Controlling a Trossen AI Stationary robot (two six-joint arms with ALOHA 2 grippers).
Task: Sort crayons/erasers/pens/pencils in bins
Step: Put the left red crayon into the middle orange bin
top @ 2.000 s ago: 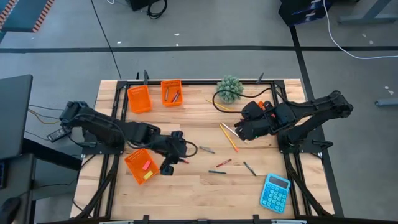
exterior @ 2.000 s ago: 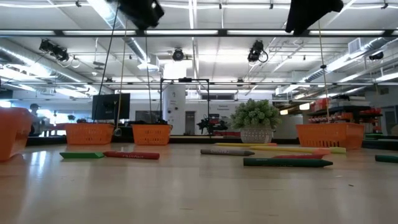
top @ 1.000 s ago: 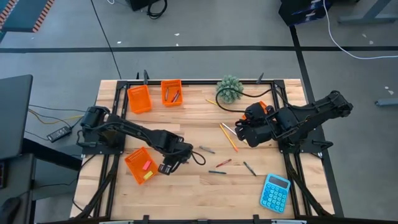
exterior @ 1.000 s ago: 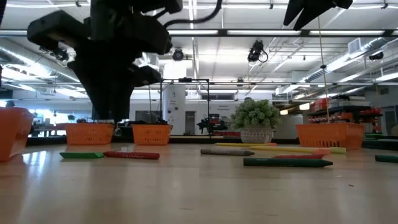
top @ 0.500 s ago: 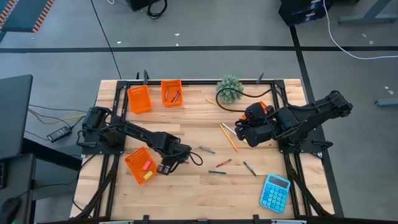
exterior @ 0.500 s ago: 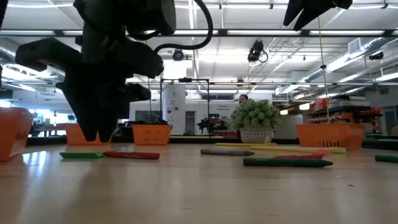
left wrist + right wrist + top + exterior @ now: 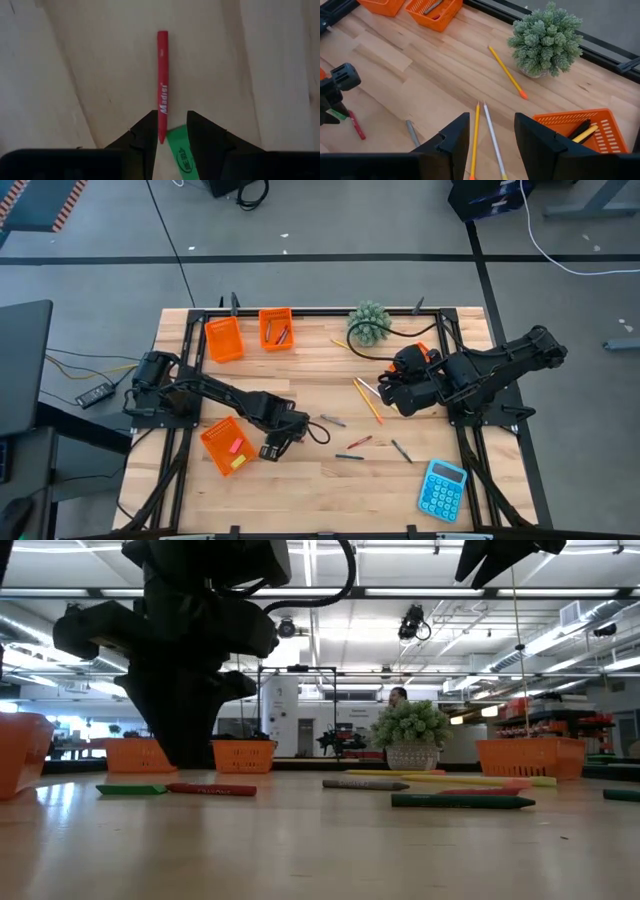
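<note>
1. High view: the left hand (image 7: 277,448) sits low over the tabletop (image 7: 330,490), just right of the near-left bin (image 7: 226,446), which holds erasers. Two more bins (image 7: 224,338) stand at the far left. The right hand (image 7: 383,392) hovers mid-right, near the pencils (image 7: 368,400). Loose crayons and a pen (image 7: 400,450) lie centre-near; a blue calculator (image 7: 442,489) lies near right.

2. Low view: the left arm (image 7: 190,660) stands down at the tabletop behind a green eraser (image 7: 132,789) and a red crayon (image 7: 212,789), judged positioned for a pick.

3. Left wrist view: the fingers (image 7: 142,137) are spread, straddling the near end of the red crayon (image 7: 162,85); the green eraser (image 7: 181,152) lies between them too. Nothing is pinched yet.

4. Right wrist view: the right hand (image 7: 492,137) is spread and empty, above two pencils (image 7: 492,135); another pencil (image 7: 507,72) lies by the plant (image 7: 547,40). The bin (image 7: 577,132) at right already holds pens and a pencil, judged mixed.
</note>
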